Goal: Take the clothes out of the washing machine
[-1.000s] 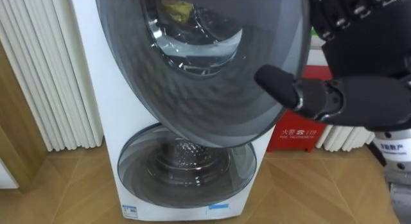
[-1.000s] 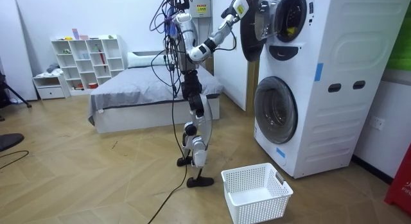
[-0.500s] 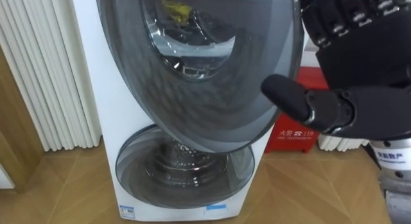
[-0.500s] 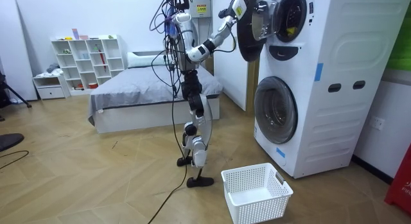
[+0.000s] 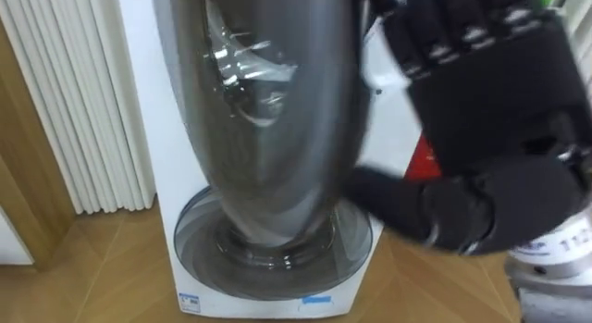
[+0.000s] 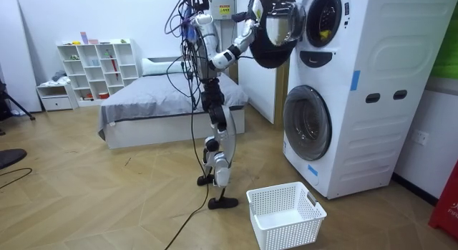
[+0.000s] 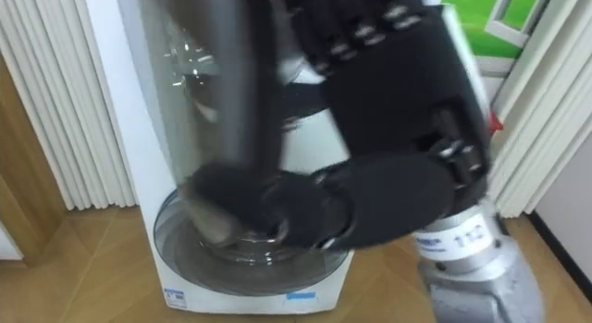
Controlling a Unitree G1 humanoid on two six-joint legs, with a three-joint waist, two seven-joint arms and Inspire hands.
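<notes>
Two round doors are showing in the left eye view on the white washing machine (image 5: 139, 110). The upper door (image 5: 268, 110) is standing almost edge-on to the camera, and the lower door (image 5: 277, 254) is sitting shut beneath it. The right hand (image 5: 490, 129) is hanging just right of the upper door, close against its edge. Whether it is gripping the door or merely resting against it, I cannot tell.

In the right eye view the hand is overlapping the upper door and covering much of it, so the drum behind is staying hidden.

In the room view the robot is standing on the wooden floor at the room view's left of the machine, with its right arm raised to the upper door. The door is jutting out from the machine's front toward the robot. The clothes (image 6: 320, 33), a yellow piece, are lying inside the upper drum, well apart from the hand. A white basket (image 6: 290, 232) is sitting on the floor near the machine's foot.

Several things are looking risky. If the hand has no firm hold, the door may fall back over the opening. A door jutting out like this is also blocking the arm's path to the drum. The basket is sitting low, so a loosely held garment could land on the floor.
</notes>
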